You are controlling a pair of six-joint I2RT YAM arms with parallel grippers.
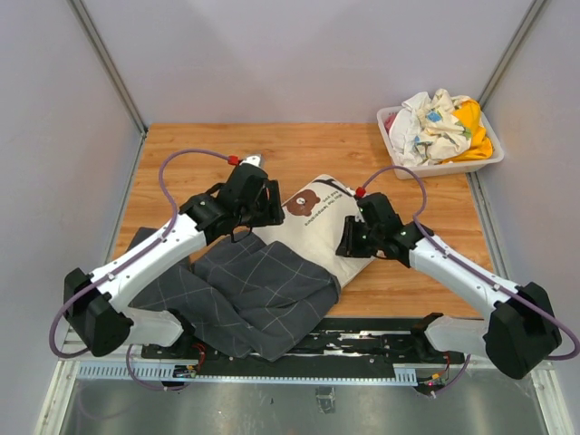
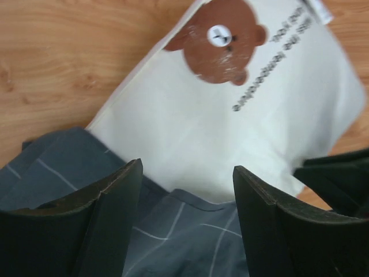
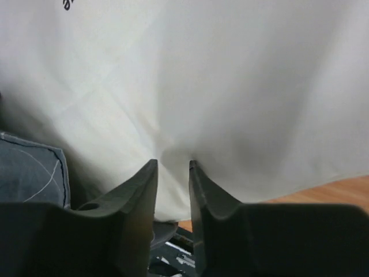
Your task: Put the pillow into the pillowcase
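Stuffing looks about half done. At seven o'clock on the table (image 1: pixel 181 154) lies the checked pillowcase (image 1: pixel 254 290), its mouth over the near end of the pillow (image 1: pixel 313 227). The left gripper (image 2: pixel 187 167) hovers open above that hem, empty. The bear end pokes out toward one o'clock. The right gripper (image 3: pixel 173 163), at four o'clock, shows a narrow gap against puckered pillow cloth; I cannot tell if it grips. Next probably needs the hem caught and drawn toward the bear.
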